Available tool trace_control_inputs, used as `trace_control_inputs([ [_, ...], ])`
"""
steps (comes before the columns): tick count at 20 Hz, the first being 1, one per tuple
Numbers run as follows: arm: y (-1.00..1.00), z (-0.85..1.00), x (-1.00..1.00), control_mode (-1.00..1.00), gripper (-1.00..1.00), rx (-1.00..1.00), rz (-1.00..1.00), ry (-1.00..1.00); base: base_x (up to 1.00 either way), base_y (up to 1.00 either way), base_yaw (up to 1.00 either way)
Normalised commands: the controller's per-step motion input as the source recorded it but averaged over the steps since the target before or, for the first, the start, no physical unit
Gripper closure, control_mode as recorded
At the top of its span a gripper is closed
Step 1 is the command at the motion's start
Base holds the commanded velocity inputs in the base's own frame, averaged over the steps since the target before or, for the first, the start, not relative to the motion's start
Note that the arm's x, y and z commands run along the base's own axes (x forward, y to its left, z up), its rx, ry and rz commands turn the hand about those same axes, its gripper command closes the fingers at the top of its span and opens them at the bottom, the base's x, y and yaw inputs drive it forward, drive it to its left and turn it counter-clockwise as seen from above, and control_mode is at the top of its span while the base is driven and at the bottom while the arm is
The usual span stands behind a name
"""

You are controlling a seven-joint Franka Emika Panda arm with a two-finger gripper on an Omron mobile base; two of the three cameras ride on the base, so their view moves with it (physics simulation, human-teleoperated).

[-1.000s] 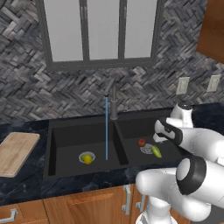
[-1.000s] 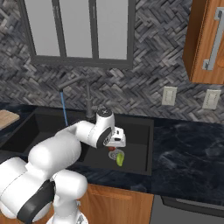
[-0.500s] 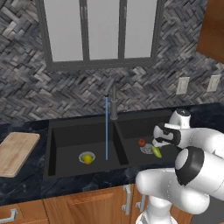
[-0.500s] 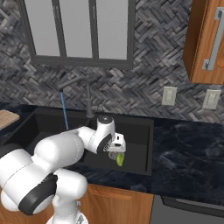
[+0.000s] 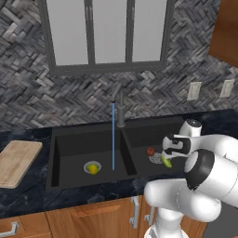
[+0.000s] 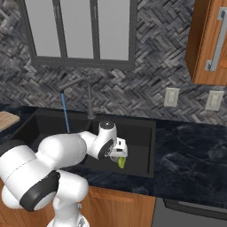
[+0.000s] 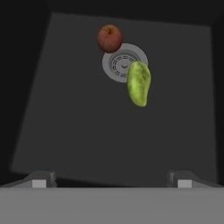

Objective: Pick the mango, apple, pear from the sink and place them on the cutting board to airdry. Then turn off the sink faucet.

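No fruit sits on the board (image 5: 18,162) at left yet; water runs from the faucet (image 5: 121,104); the hand (image 7: 111,179) hangs wide over the mango (image 7: 138,83).

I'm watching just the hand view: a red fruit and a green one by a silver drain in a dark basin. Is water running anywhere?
Observer: Yes. A thin stream falls from the sink faucet into the other basin, on the left.
Operator: Anything in that basin?
Observer: A round yellow-green fruit sits on its drain.
Operator: Where should the fruit go?
Observer: A cutting board lies on the counter left of the sink.
Operator: Is the tool holding anything?
Observer: No; the tool is open above the green fruit and apple.
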Motion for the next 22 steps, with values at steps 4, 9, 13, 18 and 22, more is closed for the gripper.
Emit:
trace_control_inputs([
  [4,-0.04,-0.05,0.05,-1.0,-1.0,0.0,0.0,0.0,0.0,0.0,0.0],
  [9,-0.05,-0.07,0.07,-1.0,-1.0,0.0,0.0,0.0,0.0,0.0,0.0],
  [13,-0.01,-0.11,0.08,-1.0,-1.0,0.0,0.0,0.0,0.0,0.0,0.0],
  [18,0.0,-0.13,0.1,-1.0,-1.0,0.0,0.0,0.0,0.0,0.0,0.0],
  [22,0.0,-0.14,0.12,-1.0,-1.0,0.0,0.0,0.0,0.0,0.0,0.0],
])
